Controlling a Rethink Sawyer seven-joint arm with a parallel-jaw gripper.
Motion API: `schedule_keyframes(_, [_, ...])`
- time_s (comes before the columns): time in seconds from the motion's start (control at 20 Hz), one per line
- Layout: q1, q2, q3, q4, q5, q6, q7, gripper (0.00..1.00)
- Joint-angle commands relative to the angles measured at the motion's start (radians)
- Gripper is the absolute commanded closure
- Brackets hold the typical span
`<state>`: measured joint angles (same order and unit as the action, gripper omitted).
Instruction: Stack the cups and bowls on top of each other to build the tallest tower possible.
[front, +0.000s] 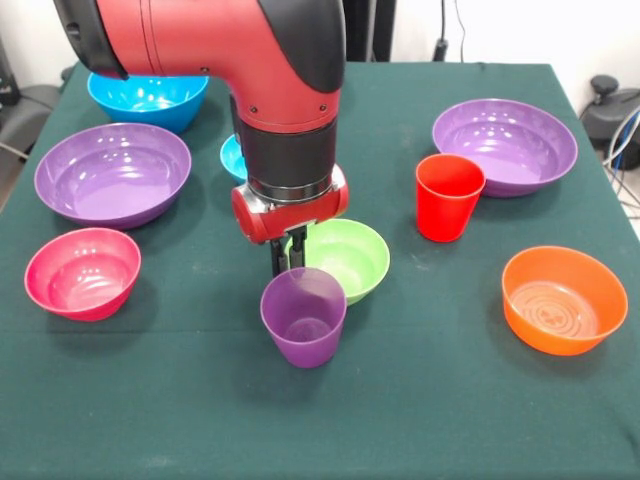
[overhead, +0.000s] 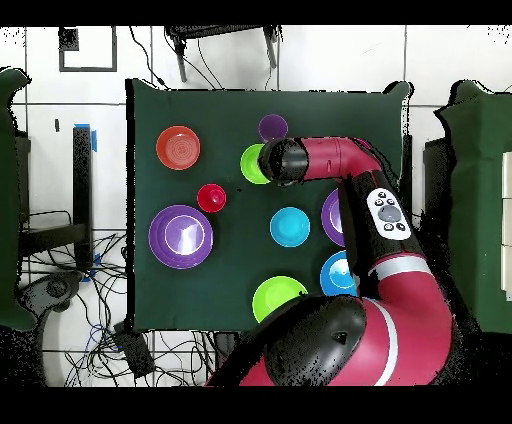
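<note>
Two cups, purple cup (front: 303, 317), red cup (front: 448, 196), seven visible bowls

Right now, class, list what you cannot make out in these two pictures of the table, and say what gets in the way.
- Small blue bowl: front view, mostly behind the arm.
- Pink bowl: overhead view, hidden under the arm.
- One purple bowl: overhead view, half covered by the arm.
- Second lime green bowl: missing from the front view, probably behind the arm.
</note>
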<state>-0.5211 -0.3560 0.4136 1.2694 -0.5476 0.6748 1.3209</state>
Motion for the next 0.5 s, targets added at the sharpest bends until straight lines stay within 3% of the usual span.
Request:
schedule_keyframes(0.05, [0.02, 0.145, -0.043, 0.021, -0.018, 0.128, -0.025, 1.0])
schedule_keyframes(0.2, [0.034, 0.148, -0.068, 0.021, 0.01, 0.141, 0.05, 1.0])
schedule_keyframes(0.5, [0.038, 0.145, -0.083, 0.04, 0.025, 0.114, 0.057, 1.0])
